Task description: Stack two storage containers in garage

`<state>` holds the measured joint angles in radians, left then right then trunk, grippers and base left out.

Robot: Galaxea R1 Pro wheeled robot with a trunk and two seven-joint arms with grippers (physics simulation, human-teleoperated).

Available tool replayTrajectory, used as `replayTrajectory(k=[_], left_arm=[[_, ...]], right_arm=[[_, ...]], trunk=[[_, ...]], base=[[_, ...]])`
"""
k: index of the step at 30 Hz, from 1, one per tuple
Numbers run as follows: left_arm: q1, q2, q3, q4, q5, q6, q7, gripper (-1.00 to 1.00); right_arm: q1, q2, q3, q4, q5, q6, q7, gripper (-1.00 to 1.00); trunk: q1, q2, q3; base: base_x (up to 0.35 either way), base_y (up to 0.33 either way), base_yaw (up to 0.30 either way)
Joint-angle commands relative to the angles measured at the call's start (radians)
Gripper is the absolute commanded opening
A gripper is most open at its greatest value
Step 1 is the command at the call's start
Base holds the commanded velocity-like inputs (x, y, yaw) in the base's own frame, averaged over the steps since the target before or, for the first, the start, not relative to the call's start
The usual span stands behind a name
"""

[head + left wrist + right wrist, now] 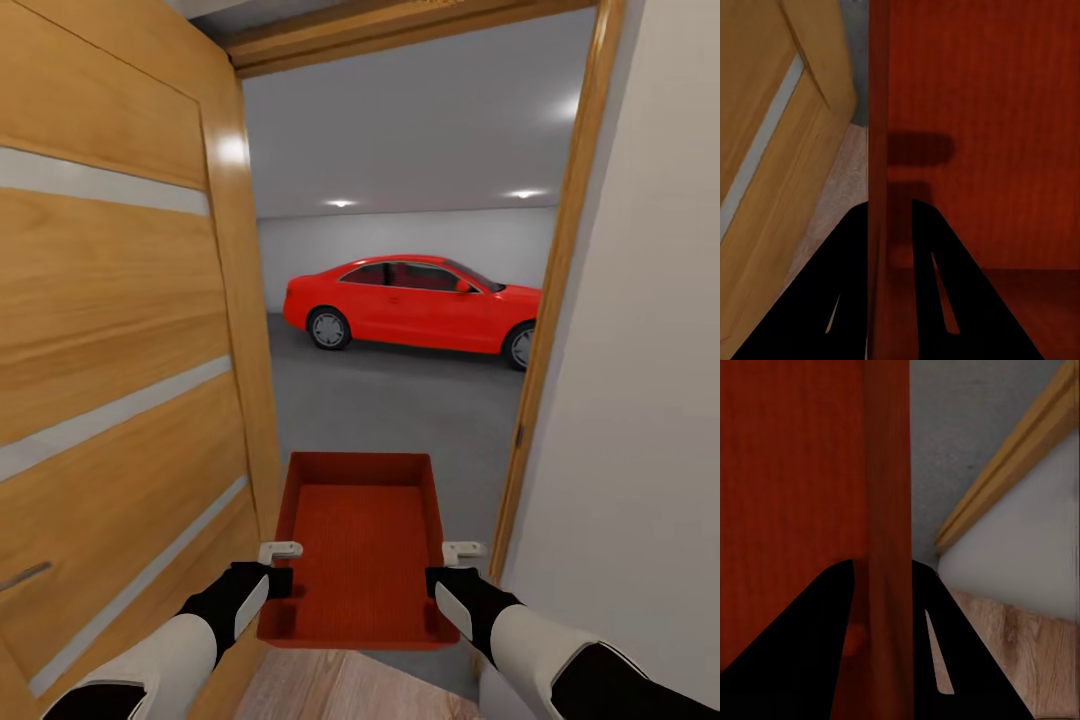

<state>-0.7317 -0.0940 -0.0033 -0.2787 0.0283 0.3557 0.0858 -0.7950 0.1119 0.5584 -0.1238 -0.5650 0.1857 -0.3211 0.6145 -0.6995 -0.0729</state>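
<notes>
- Beyond the doorway lies the garage (400, 180), with white walls, ceiling spotlights, a grey concrete floor (400, 400) and a red car (415, 305); the door frame cuts off the car's nose.
- Beside the opening, the wooden door (110, 350) stands swung open, just beside the container's left edge; clearance looks tight.
- One storage container (362, 545) is carried level at the threshold, half over wood planks, half over concrete, its long axis pointing into the garage, probably so that it passes the narrow opening.
- Its twin cannot be made out anywhere.
- Each side wall is pinched by a claw: the left claw (281, 551) and the right claw (463, 551) are both narrowed onto the thin walls, one finger inside and one outside, which steadies the load evenly.
</notes>
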Motion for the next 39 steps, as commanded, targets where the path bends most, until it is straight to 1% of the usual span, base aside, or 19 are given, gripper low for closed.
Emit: replayTrajectory(k=[1, 14, 18, 33, 39], left_arm=[[0.000, -0.009, 0.005, 0.000, -0.021, 0.008, 0.011, -1.00], [0.000, -0.009, 0.005, 0.000, -0.021, 0.008, 0.011, -1.00], [0.000, -0.009, 0.005, 0.000, -0.021, 0.008, 0.011, -1.00], [0.000, -0.009, 0.005, 0.000, -0.022, 0.008, 0.011, -1.00], [0.000, -0.009, 0.005, 0.000, -0.023, 0.008, 0.011, -1.00]], right_arm=[[-0.001, 0.003, 0.017, -0.002, 0.024, 0.008, -0.009, -1.00], [-0.001, 0.003, 0.017, -0.002, 0.024, 0.008, -0.009, -1.00], [-0.001, 0.003, 0.017, -0.002, 0.024, 0.008, -0.009, -1.00], [-0.002, 0.003, 0.017, -0.002, 0.024, 0.008, -0.009, -1.00], [-0.001, 0.003, 0.017, -0.002, 0.024, 0.008, -0.009, -1.00]], trunk=[[0.000, -0.001, -0.001], [0.000, -0.001, 0.006], [0.000, -0.001, 0.007], [0.000, -0.001, 0.007], [0.000, -0.001, 0.007]], base=[[0.000, 0.000, -0.231], [0.001, 0.004, -0.232], [0.087, 0.159, -0.188], [0.156, 0.264, -0.011], [0.087, 0.103, 0.000]])
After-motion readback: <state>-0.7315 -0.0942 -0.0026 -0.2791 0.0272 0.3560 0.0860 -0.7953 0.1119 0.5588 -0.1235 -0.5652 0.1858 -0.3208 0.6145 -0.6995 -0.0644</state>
